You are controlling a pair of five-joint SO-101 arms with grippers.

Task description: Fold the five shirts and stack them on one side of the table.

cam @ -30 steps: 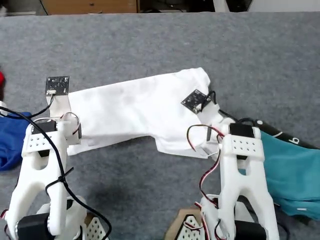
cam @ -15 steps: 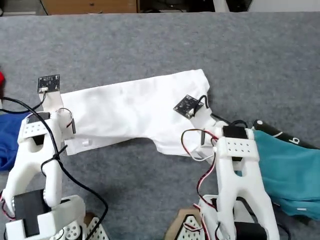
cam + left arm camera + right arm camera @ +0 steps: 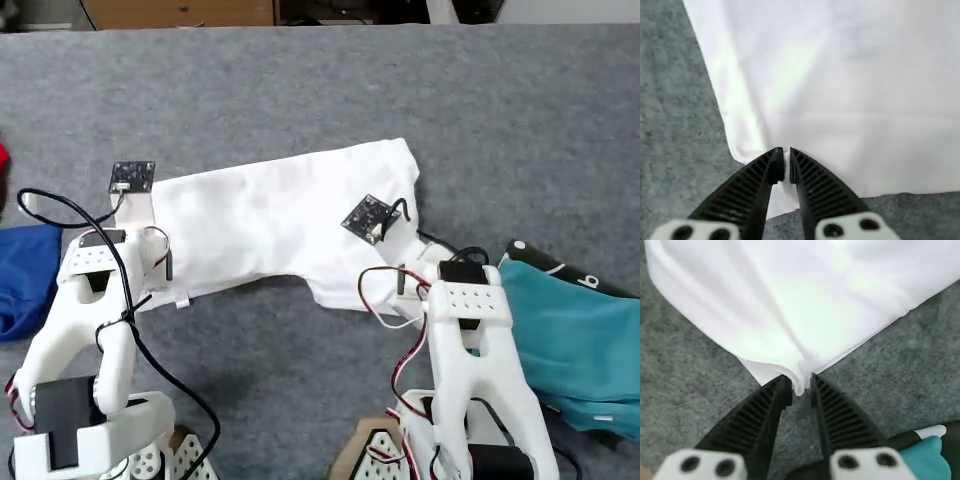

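- My left gripper (image 3: pixel 786 164) and right gripper (image 3: pixel 800 386) each pinch the shirt (image 3: pixel 270 215) at its near edge; it spreads ahead of both.
- I should open both and let go of the cloth, now that the fold is laid down.

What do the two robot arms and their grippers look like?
The left arm and the right arm are white plastic, with rows of small holes near the wrist and a small dark circuit board at the tip. A black cable loops along the left; red, white and black wires curl beside the right. The left gripper and the right gripper have black, ribbed, tapering fingers.
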